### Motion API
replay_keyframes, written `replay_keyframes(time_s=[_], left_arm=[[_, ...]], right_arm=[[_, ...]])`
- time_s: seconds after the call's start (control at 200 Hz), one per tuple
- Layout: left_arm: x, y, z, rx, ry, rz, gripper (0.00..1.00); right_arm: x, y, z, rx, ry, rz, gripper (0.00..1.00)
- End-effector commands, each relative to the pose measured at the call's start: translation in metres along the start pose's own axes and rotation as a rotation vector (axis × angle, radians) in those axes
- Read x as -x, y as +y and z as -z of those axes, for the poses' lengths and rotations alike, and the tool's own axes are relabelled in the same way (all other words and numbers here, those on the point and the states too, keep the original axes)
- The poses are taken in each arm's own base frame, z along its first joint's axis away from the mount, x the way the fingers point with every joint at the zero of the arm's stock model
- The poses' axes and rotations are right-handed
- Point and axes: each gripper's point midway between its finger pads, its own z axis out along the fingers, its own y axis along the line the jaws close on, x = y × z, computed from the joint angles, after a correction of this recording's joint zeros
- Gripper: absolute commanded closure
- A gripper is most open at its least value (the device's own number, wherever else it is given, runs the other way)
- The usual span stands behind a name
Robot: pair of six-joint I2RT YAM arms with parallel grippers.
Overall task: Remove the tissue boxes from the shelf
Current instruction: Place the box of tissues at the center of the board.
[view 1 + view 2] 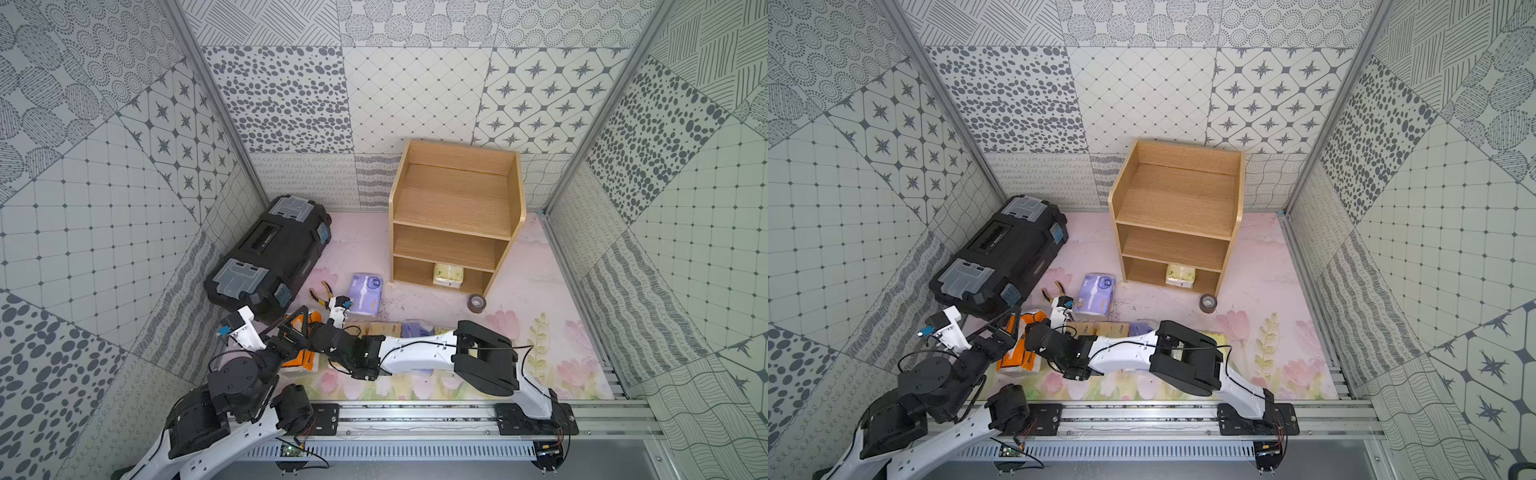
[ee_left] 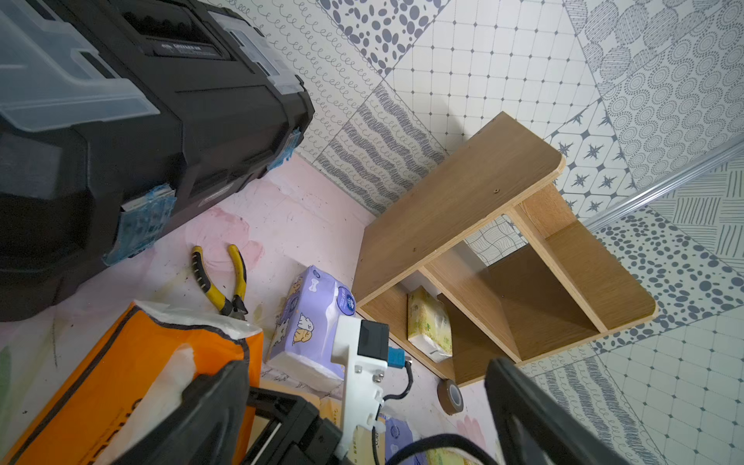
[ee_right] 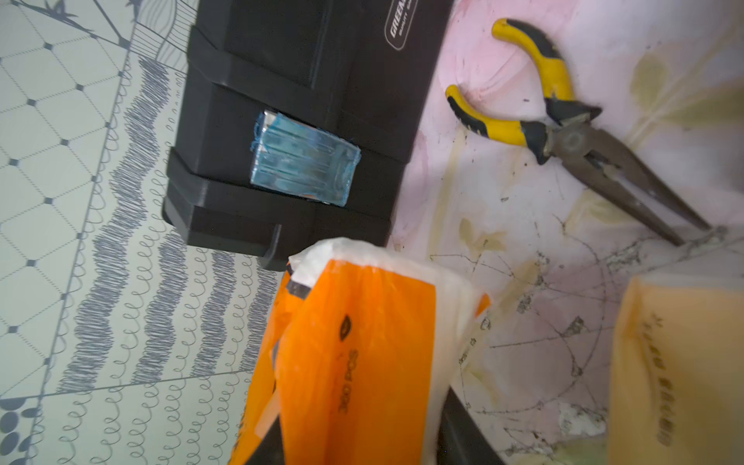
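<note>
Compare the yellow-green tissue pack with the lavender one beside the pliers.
The yellow-green pack sits in the shelf's bottom compartment; the lavender pack lies outside on the floral mat. The yellow-green pack's wrap is pale; the lavender pack's shows cartoon animals. Both are soft plastic-wrapped bricks.

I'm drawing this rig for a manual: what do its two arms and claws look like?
The left arm and right arm have white link shells with bulky black joint housings and thin black cables looped outside. Each wrist carries a white camera bracket with a blue plug. The left claw has black, angular fingers.
</note>
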Motion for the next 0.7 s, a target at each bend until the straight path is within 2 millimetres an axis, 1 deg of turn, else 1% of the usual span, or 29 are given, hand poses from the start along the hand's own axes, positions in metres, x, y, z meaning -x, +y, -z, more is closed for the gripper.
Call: replay_keyframes(time_s=[0.0, 0.085, 0.205, 0.34, 0.4, 0.495, 0.605, 0.695], left_arm=[[-0.002, 0.009, 0.001, 0.034, 0.001, -0.034, 0.03], [-0.004, 0.010, 0.000, 0.035, 0.008, -0.029, 0.03], [-0.007, 0.010, -0.001, 0.035, 0.018, -0.021, 0.03], [-0.011, 0.013, -0.002, 0.046, 0.025, -0.018, 0.03], [-0.012, 0.013, -0.002, 0.048, 0.028, -0.016, 0.03], [-0.013, 0.010, -0.003, 0.034, 0.036, -0.017, 0.03], [-0.017, 0.005, -0.005, 0.011, 0.051, -0.022, 0.03], [-0.022, 0.001, -0.008, -0.002, 0.064, -0.023, 0.03]], right_arm=[[-0.006, -0.003, -0.010, -0.037, -0.035, 0.020, 0.57], [-0.010, -0.005, -0.013, -0.054, -0.046, 0.057, 0.54], [-0.009, -0.012, -0.014, -0.074, -0.059, 0.091, 0.47], [-0.001, -0.008, -0.005, -0.071, -0.087, 0.127, 0.32], [0.005, -0.002, 0.001, -0.063, -0.108, 0.157, 0.26], [0.016, 0.003, 0.016, -0.057, -0.142, 0.198, 0.21], [0.033, 0.003, 0.037, -0.050, -0.184, 0.230, 0.20], [0.047, 0.005, 0.059, -0.036, -0.209, 0.252, 0.20]])
